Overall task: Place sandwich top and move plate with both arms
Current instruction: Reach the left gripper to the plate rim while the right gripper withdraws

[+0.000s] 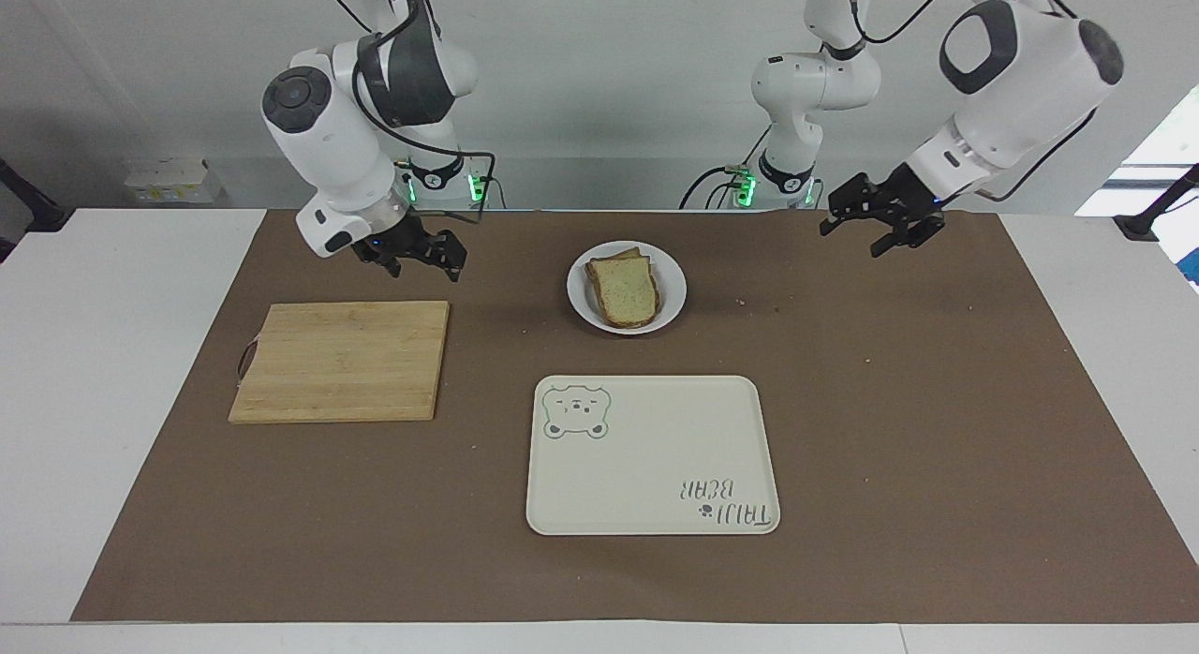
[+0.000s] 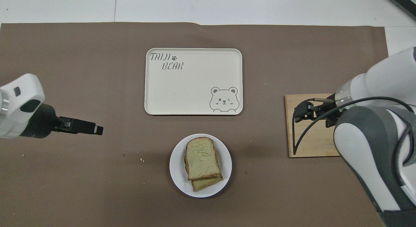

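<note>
The sandwich top (image 1: 626, 293) (image 2: 201, 156), a plain slice of bread, lies on a lower slice on the small white plate (image 1: 674, 289) (image 2: 175, 165). The plate stands on the brown mat, nearer to the robots than the tray. My right gripper (image 1: 421, 253) (image 2: 304, 111) hangs open and empty over the end of the cutting board that lies closest to the tray. My left gripper (image 1: 866, 230) (image 2: 97, 129) hangs open and empty over bare mat, toward the left arm's end of the table from the plate. Neither gripper touches the plate.
A cream rectangular tray (image 1: 652, 455) (image 2: 193, 80) with a bear drawing lies farther from the robots than the plate. A wooden cutting board (image 1: 342, 359) (image 2: 312, 139) lies toward the right arm's end. Crumbs dot the mat.
</note>
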Action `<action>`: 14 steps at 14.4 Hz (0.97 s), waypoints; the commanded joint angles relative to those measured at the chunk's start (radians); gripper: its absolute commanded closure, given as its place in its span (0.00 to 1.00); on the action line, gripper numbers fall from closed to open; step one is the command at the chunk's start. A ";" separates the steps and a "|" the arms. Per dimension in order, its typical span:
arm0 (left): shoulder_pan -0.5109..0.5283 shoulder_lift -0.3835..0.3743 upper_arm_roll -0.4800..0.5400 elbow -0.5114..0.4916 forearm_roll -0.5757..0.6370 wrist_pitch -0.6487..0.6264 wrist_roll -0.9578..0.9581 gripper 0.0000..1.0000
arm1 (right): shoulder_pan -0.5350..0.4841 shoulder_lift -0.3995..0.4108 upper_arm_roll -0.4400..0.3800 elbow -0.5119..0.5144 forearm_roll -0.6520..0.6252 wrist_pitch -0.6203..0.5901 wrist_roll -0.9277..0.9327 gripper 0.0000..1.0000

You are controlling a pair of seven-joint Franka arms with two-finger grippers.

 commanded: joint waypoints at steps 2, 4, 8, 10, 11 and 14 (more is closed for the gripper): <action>-0.079 -0.107 0.010 -0.260 -0.135 0.186 0.006 0.00 | -0.073 -0.029 0.011 0.006 -0.062 -0.015 -0.073 0.00; -0.105 -0.125 0.011 -0.364 -0.262 0.275 0.058 0.00 | -0.109 -0.032 0.011 0.032 -0.062 -0.042 -0.133 0.00; -0.201 -0.112 0.010 -0.559 -0.518 0.454 0.285 0.00 | -0.144 -0.038 0.003 0.078 -0.073 -0.058 -0.158 0.00; -0.283 -0.105 0.010 -0.599 -0.690 0.540 0.319 0.00 | -0.144 -0.044 -0.003 0.109 -0.076 -0.059 -0.158 0.00; -0.317 -0.102 0.010 -0.619 -0.811 0.576 0.383 0.00 | -0.144 -0.044 -0.006 0.132 -0.083 -0.070 -0.159 0.00; -0.348 -0.070 0.010 -0.650 -0.968 0.592 0.505 0.00 | -0.149 -0.041 -0.004 0.227 -0.088 -0.150 -0.193 0.00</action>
